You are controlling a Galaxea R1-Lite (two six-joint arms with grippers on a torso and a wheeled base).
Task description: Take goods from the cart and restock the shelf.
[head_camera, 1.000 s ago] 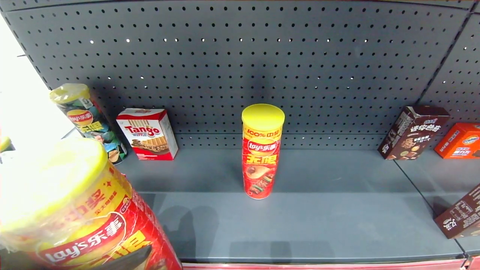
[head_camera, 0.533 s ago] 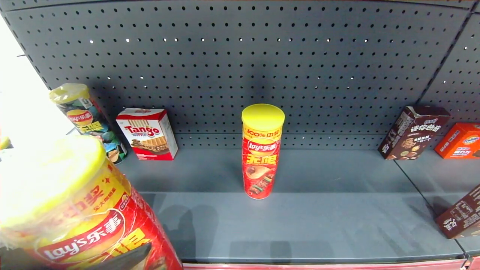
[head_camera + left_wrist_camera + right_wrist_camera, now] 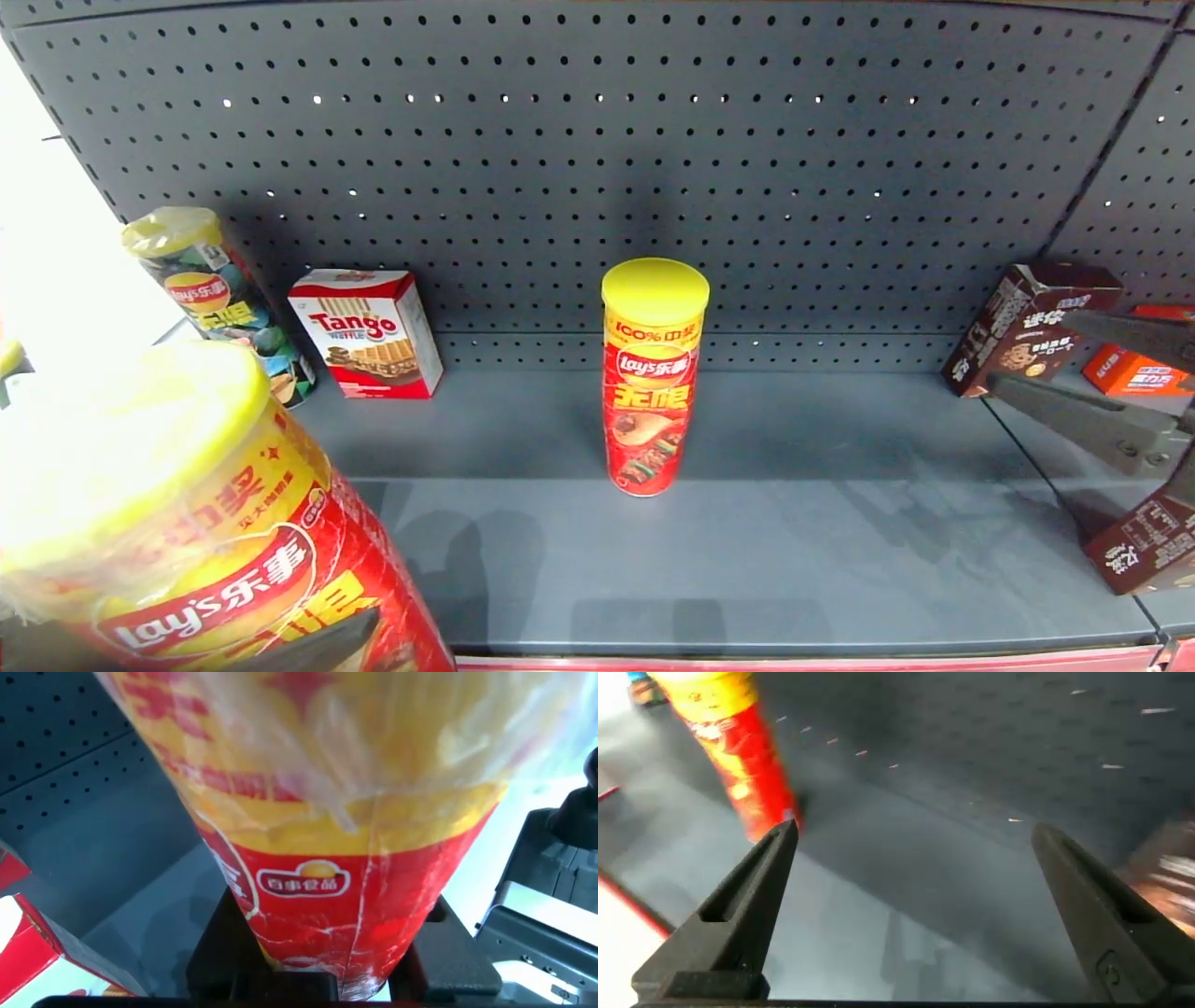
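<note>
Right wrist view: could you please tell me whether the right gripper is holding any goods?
No, the right gripper is wide open, with nothing but bare shelf between its fingers.

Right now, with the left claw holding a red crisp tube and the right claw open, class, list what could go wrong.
1. The open right claw sits close to the brown cardboard box; a sideways move could knock it over.
2. The held yellow-lidded red crisp tube, gripped low by the left claw, looks film-wrapped and might slip or tilt.
3. Set down carelessly, it could topple the slim red tube standing on the grey metal shelf.
</note>
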